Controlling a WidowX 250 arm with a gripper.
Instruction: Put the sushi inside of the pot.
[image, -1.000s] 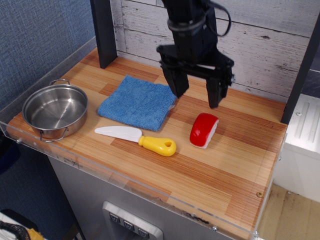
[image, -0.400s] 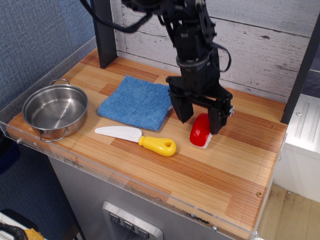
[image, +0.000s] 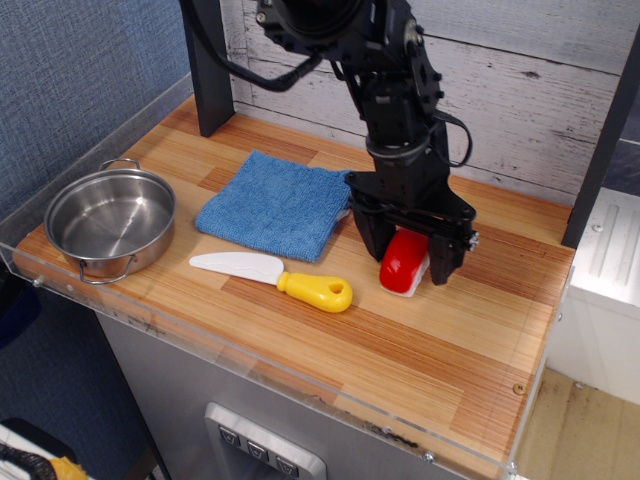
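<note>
My claw (image: 407, 262) had dropped from well above the sushi (image: 404, 262) to straddle it, jaws still spread, one finger on each side and neither clearly pressing yet. I judged the descent done and the squeeze the only step left before lifting. The sushi lay on the table (image: 450, 340), unmoved. Left of the sushi lay the knife (image: 276, 276), behind that the blue cloth (image: 275, 204), and far left the empty pot (image: 110, 220). Both low things lay clear of my path to it.
</note>
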